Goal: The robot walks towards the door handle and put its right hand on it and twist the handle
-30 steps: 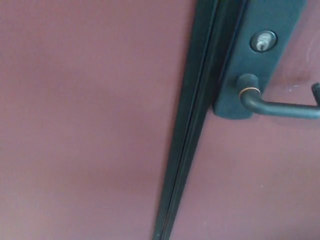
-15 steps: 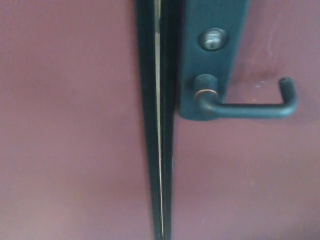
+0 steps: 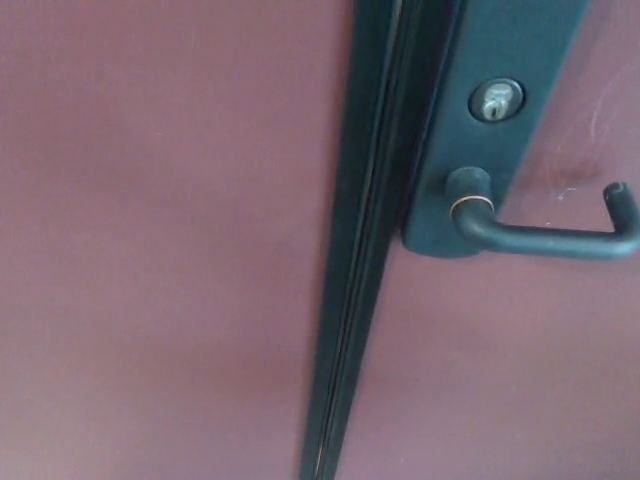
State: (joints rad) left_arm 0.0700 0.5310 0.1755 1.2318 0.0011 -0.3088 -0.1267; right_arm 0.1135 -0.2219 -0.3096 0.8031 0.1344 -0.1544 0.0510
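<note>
The dark door handle [image 3: 545, 238] is sitting at the right of the head view, its lever reaching out level toward the right edge and bending back at its tip. Its round neck, ringed by a thin brass-coloured band, is joining the lower end of a dark backplate [image 3: 500, 120]. Above it on the same plate a silvery keyhole cylinder [image 3: 496, 101] is showing. Just left of the plate a dark seam [image 3: 360, 260] is running top to bottom between two reddish-brown door panels [image 3: 160, 250]. Neither hand is appearing in view, so nothing is touching the handle
</note>
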